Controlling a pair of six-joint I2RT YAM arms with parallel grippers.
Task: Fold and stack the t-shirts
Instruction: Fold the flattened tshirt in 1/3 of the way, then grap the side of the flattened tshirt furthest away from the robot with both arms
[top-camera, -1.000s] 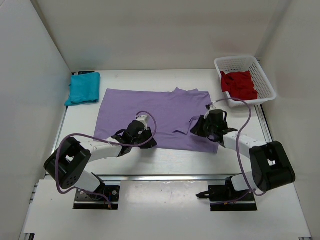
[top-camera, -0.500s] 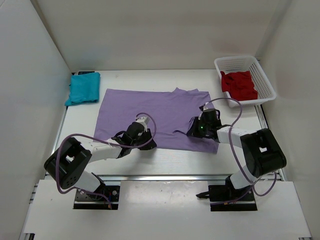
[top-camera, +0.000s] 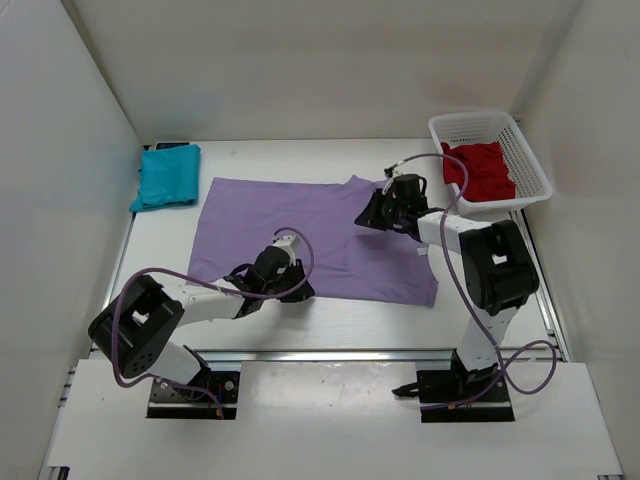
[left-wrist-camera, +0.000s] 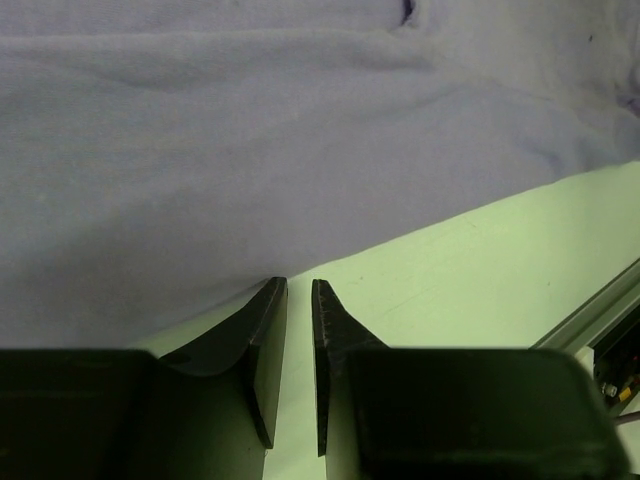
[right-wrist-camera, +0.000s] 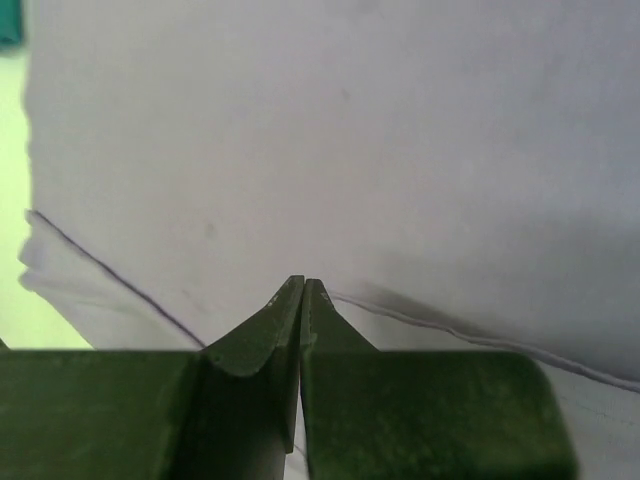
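The lavender t-shirt (top-camera: 270, 215) lies spread flat in the middle of the table; it also fills the left wrist view (left-wrist-camera: 300, 130) and the right wrist view (right-wrist-camera: 350, 130). My left gripper (top-camera: 296, 288) rests on the bare table at the shirt's near hem (left-wrist-camera: 298, 285), its jaws a narrow gap apart with nothing between them. My right gripper (top-camera: 366, 218) is over the shirt's far right part near the collar, jaws shut (right-wrist-camera: 302, 285) at a seamed edge of the cloth. The teal t-shirt (top-camera: 165, 175) lies folded at the far left. The dark red t-shirt (top-camera: 480, 170) sits in the basket.
A white mesh basket (top-camera: 530, 150) stands at the far right corner. White walls close in the table on the left, back and right. An aluminium rail (left-wrist-camera: 590, 320) runs along the table's near edge.
My right gripper has moved from the shirt's near right part away from me and leftward to near the collar. My left gripper has stayed at the near hem.
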